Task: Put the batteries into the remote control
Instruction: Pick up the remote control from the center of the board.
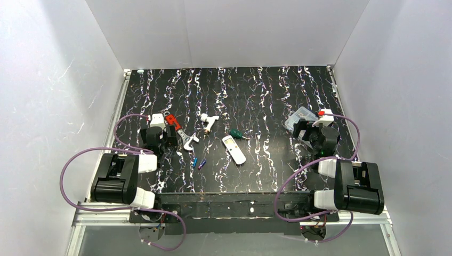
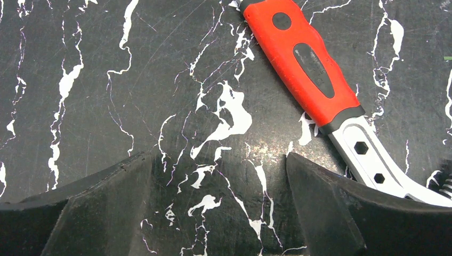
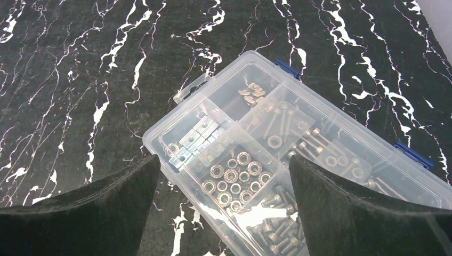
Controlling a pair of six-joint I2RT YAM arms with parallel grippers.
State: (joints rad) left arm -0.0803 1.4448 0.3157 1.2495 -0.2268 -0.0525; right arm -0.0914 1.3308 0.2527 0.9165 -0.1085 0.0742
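The black, white-veined tabletop (image 1: 266, 96) is carrying everything. The left gripper (image 2: 221, 176) is hanging over its left side with jaws spread wide, grasping nothing. Bare tabletop is showing between its fingers, and a red-handled wrench (image 2: 304, 64) is lying just beside one of them. The right gripper (image 3: 224, 181) is hovering over the right side, likewise released and empty, above a clear plastic box (image 3: 298, 138) of nuts and bolts. The remote control (image 1: 234, 149) is lying diagonally near the middle of the tabletop, well apart from both grippers. A white pipe fitting (image 1: 209, 122) is sitting beyond it to the left, and a green-handled screwdriver (image 1: 237, 134) is resting just past its far end. The two batteries (image 1: 199, 162) are lying side by side, just left of the remote control.
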